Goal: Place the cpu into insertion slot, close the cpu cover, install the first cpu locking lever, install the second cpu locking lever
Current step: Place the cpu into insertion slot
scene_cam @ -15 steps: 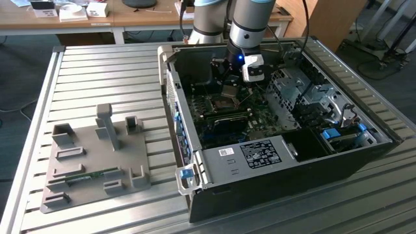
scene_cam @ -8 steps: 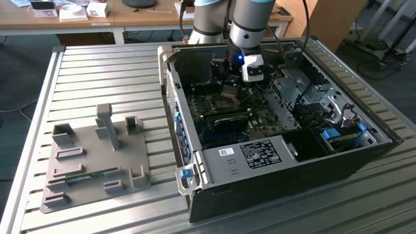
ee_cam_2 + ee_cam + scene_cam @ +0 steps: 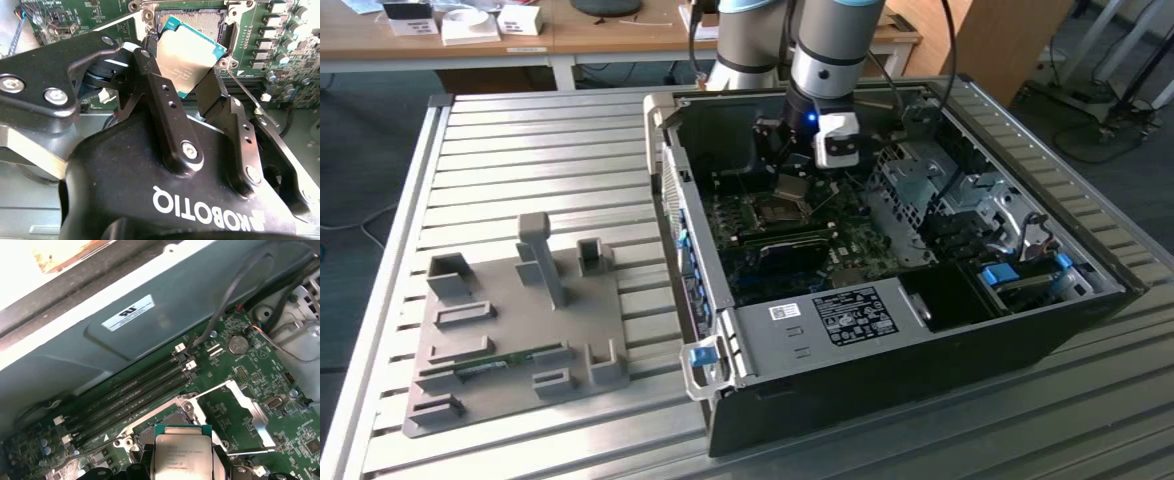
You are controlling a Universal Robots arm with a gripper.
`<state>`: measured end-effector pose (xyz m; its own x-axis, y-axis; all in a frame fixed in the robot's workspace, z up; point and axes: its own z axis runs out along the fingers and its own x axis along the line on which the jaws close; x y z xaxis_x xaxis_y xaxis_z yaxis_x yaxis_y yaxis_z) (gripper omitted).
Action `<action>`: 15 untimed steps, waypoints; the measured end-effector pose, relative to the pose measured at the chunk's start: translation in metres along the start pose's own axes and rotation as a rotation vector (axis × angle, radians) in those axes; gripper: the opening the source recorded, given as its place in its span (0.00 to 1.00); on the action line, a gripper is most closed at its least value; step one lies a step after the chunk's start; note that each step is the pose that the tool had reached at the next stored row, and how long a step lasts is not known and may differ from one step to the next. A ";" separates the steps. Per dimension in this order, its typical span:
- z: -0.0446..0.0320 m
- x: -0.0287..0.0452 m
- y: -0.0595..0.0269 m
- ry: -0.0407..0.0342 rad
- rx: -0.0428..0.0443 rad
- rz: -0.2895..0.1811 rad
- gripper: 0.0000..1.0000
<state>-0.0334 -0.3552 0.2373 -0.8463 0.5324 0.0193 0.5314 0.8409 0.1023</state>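
Ribbed metal table (image 3: 520, 150) in a workshop, with a wooden desk (image 3: 587, 35) behind it, carries an open computer case (image 3: 921, 350) lying on its side. A grey robot arm (image 3: 834, 40) comes down almost vertically from above the case's far wall, its wrist inside the case and a white camera block (image 3: 838, 140) on the side towards the exterior view's right. On the exterior view's left, well apart from the case, a grey parts fixture (image 3: 500, 285) lies on the table.

Inside the case lies the green motherboard (image 3: 854, 235). Over it hangs the black gripper (image 3: 180, 70), its two fingers (image 3: 165, 100) clamped on opposite edges of the cpu (image 3: 187, 50). The chip sits tilted between the fingertips, metal top towards the wrist cameras, over the insertion slot (image 3: 200, 17); whether it touches the slot cannot be told.

Just beside the slot, the cpu cover (image 3: 258, 415) lies swung open, green board showing through its window. Four long memory slots (image 3: 130, 395) run along the slot's other side, near the case wall. A thin locking lever (image 3: 245, 95) slants out from the slot's corner, close to one finger. A coin battery (image 3: 236, 345) sits beyond the cover, near a bundle of cables.
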 end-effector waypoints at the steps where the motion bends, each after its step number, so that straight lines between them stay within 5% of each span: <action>1: 0.0001 0.0000 0.0000 -0.0015 -0.0003 0.015 0.54; 15: 0.0004 0.0000 0.0000 -0.0107 -0.0021 0.105 0.54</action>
<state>-0.0333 -0.3552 0.2369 -0.7857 0.6183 0.0194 0.6168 0.7805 0.1024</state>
